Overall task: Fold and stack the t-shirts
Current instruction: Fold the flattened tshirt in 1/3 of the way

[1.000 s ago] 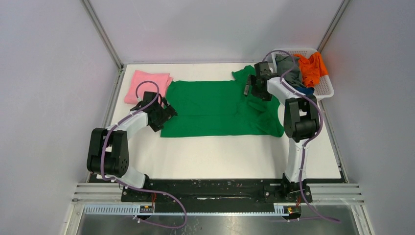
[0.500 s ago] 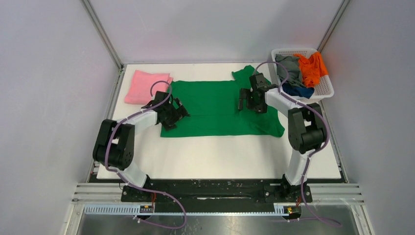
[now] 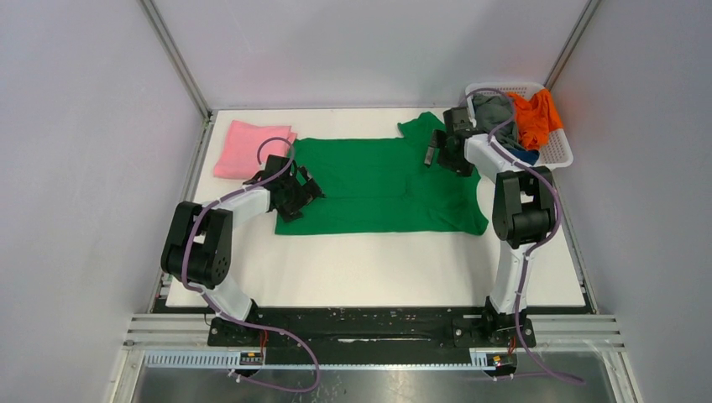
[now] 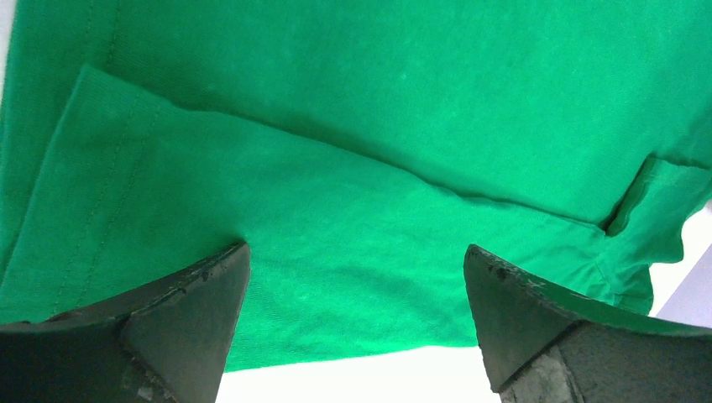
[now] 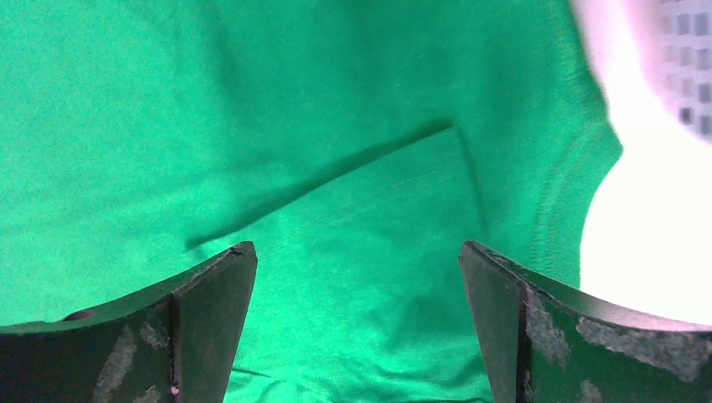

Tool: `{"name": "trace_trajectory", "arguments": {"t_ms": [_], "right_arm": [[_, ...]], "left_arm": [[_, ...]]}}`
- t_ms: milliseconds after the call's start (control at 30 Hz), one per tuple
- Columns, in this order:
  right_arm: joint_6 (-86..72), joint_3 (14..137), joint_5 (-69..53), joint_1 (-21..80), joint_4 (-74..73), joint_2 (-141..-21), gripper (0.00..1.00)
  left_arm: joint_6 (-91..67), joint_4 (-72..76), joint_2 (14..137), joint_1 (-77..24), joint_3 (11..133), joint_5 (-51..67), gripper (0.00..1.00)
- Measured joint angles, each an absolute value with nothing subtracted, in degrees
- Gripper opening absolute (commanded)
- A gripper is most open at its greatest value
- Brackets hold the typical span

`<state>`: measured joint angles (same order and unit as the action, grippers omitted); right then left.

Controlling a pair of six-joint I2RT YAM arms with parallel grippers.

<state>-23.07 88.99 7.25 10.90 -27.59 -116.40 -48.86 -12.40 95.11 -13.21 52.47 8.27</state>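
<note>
A bright green t-shirt lies spread flat across the middle of the white table, its near part folded over. My left gripper is open and empty over the shirt's left hem; the left wrist view shows green cloth and the table edge between the fingers. My right gripper is open and empty over the shirt's far right sleeve area. A folded pink t-shirt lies at the far left. Orange, grey and dark blue shirts sit in the basket.
The white slatted basket stands at the table's far right corner, close to my right arm. Grey walls close in on the left, right and back. A black rail runs along the near edge.
My right gripper has swung back toward the far right, near the basket. My left gripper moved right onto the shirt's left hem and has held there.
</note>
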Motion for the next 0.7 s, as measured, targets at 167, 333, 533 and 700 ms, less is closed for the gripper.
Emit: {"name": "trace_trajectory", "arguments": {"t_ms": [167, 333, 533, 700], "right_arm": [[-22.48, 88.73, 8.38, 9.96, -27.9, -114.63, 1.0], [-20.51, 81.06, 6.17, 13.17, -26.96, -108.31, 0.99], [-20.25, 71.94, 0.27, 20.49, -25.41, -105.86, 0.99], [-21.12, 65.58, -2.22, 21.5, -23.09, -104.29, 0.99]], "left_arm": [[-48.42, -12.64, 94.39, -12.67, 51.9, 7.7, 0.99], [-48.29, -12.69, 94.13, -12.51, 51.59, 7.73, 0.99], [-48.29, -10.76, 93.89, -12.4, 50.43, 8.43, 0.99], [-48.42, -6.94, 91.9, -12.36, 46.98, 8.88, 0.99]]}}
